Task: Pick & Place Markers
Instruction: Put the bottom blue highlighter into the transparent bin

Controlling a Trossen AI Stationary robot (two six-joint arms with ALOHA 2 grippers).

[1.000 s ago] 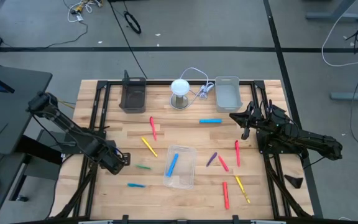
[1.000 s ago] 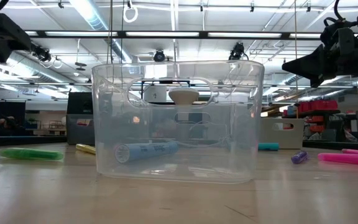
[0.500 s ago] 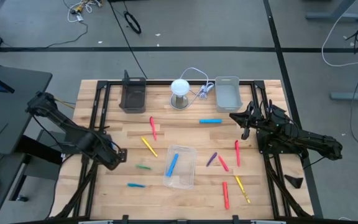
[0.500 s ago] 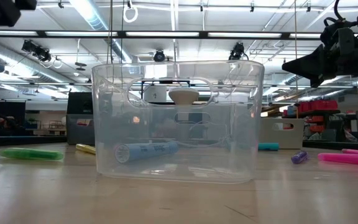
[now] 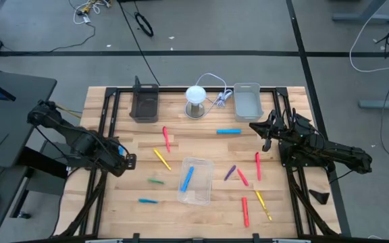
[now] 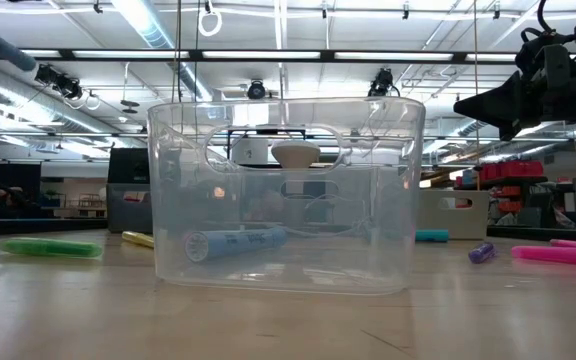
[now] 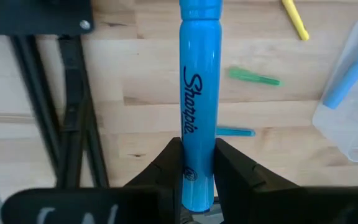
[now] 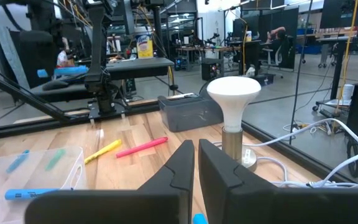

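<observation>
My left gripper, clamped on a blue Sharpie marker that runs lengthwise out from the fingers, hangs at the table's left edge, the clear tray off to its right; it has drawn back from the tray. My right gripper, fingers together, waits beside the lamp.

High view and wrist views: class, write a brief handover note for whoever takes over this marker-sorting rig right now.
Left gripper: shut on a blue marker, raised at the table's left edge.
Right gripper: shut, empty, waiting at the right near the grey tray.
Done: one blue marker in the clear tray.
Left: about ten markers on the wooden table, both sides of that tray.
</observation>
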